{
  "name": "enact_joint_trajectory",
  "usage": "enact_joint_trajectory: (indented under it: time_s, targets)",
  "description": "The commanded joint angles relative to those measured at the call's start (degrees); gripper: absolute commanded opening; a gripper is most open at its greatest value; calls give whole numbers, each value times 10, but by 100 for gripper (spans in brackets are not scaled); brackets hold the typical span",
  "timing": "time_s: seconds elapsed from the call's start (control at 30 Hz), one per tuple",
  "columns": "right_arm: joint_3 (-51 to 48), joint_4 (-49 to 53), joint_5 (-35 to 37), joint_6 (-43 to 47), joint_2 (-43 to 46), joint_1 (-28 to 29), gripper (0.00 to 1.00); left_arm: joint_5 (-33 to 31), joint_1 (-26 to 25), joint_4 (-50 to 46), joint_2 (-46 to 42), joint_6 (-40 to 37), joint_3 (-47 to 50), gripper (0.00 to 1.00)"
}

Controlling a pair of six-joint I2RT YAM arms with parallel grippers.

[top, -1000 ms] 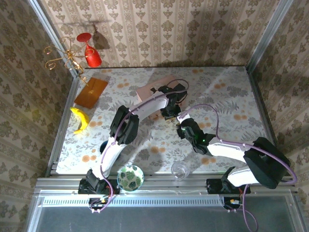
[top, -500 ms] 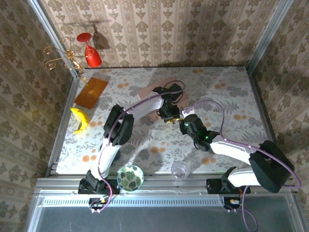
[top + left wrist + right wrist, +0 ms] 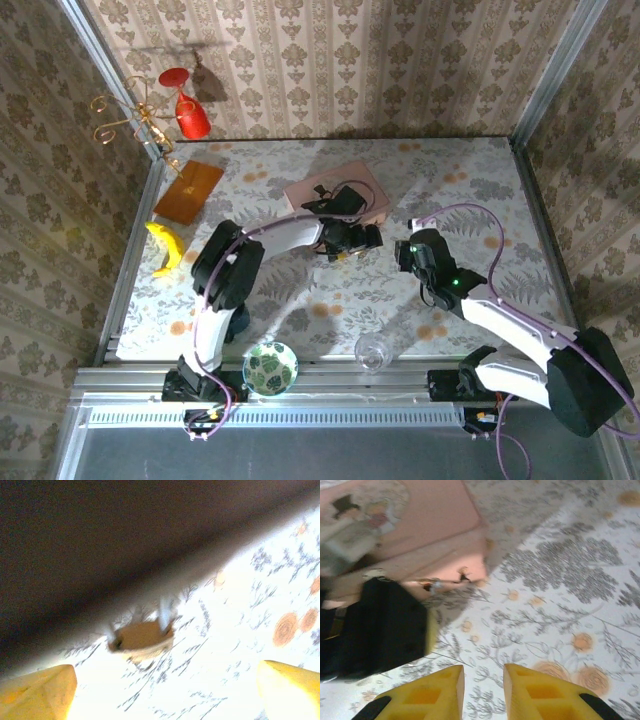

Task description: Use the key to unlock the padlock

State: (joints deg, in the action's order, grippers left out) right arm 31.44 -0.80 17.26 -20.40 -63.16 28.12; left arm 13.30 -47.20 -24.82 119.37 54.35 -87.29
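The biggest thing on my screen is the table [image 3: 480,190] under its flowered cloth, walled in by patterned panels. The left arm [image 3: 235,265] arcs from its base up to the middle of the table. The right arm [image 3: 520,325] reaches in from the right and ends apart from the left one.

Next in size is the pink box [image 3: 345,185] with a picture on its lid, lying in the middle toward the far side. Left of it I have a brown board [image 3: 188,192] and, nearer, a banana [image 3: 165,247]. A patterned bowl [image 3: 270,367] and a clear glass [image 3: 372,352] stand at the near edge between the arm bases.

From overhead the left gripper [image 3: 165,685] sits just in front of the box's near wall. Its yellow fingers are spread far apart with nothing between them.

The right gripper [image 3: 481,672] hangs over bare cloth to the right of the box, near it but not touching. Its fingers stand close together with a narrow slot between them, and I cannot tell whether they pinch anything.

The padlock [image 3: 142,639] is the smallest item. It is blurred in my left wrist feed, ahead of the spread fingers at the foot of the box's dark wall, its two shackle legs pointing up toward the box. It touches neither finger.
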Motion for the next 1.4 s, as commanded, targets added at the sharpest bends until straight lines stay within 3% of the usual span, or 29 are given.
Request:
enact_joint_trajectory:
  time_s: [0.0, 0.2, 0.6, 0.7, 0.87, 1.13, 1.37]
  targets:
    - [23, 53, -34, -47, -19, -23, 27, -25, -6, 122, -62, -19, 94, 96]
    - [45, 72, -41, -64, -45, -32, 26, 30, 4, 386, -81, -60, 221, 84]
    - [44, 80, -40, -67, -25, -38, 26, -30, 7, 439, -9, -84, 230, 78]
    - [43, 80, -39, -64, -19, -39, 26, -30, 7, 454, -4, -78, 231, 69]
    - [40, 75, -38, -63, -17, -40, 26, -39, 2, 448, -17, -65, 232, 58]
    - [33, 69, -42, -67, -14, -40, 25, -49, -5, 430, -54, -57, 243, 55]
    - [33, 65, -45, -68, -14, -40, 25, -50, -7, 429, -63, -43, 252, 44]
